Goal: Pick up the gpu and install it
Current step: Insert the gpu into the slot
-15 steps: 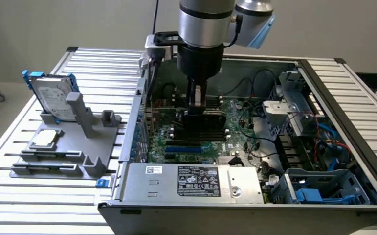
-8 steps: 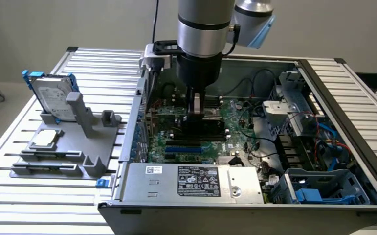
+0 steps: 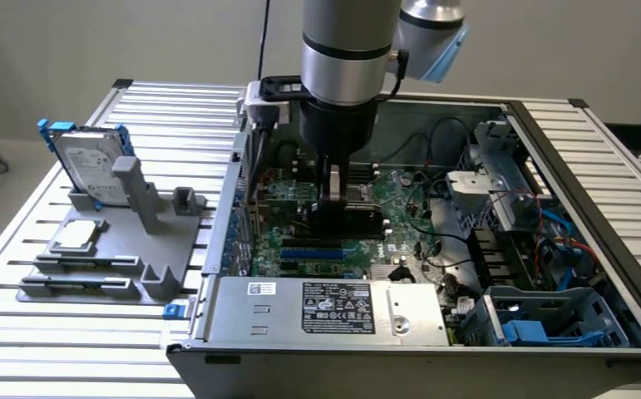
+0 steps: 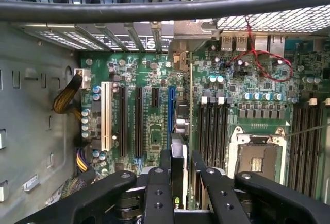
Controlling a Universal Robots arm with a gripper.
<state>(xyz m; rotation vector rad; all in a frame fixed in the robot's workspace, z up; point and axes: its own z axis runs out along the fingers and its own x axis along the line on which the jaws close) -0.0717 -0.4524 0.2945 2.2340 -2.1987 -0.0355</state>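
My gripper [image 3: 340,199] reaches down into the open computer case [image 3: 586,166], over the green motherboard [image 3: 298,195]. It is opening around the gpu [image 3: 352,223], whose glossy black cover hangs just below the fingers. In the wrist view the gpu [image 4: 181,126] is seen edge-on, standing upright between my two black fingers [image 4: 166,165], with the gripper [image 4: 180,167] opening around its near end. The card runs toward the rear bracket openings [image 4: 154,36], directly beside the blue expansion slot [image 4: 170,108]. Whether its edge touches the slot I cannot tell.
A silver hard drive in a blue frame [image 3: 85,158] stands on a grey fixture [image 3: 110,245] outside the case. Inside are the power supply [image 3: 332,307], black memory slots [image 4: 214,126], the CPU socket [image 4: 258,157], a white slot [image 4: 105,116] and red wires [image 4: 260,62].
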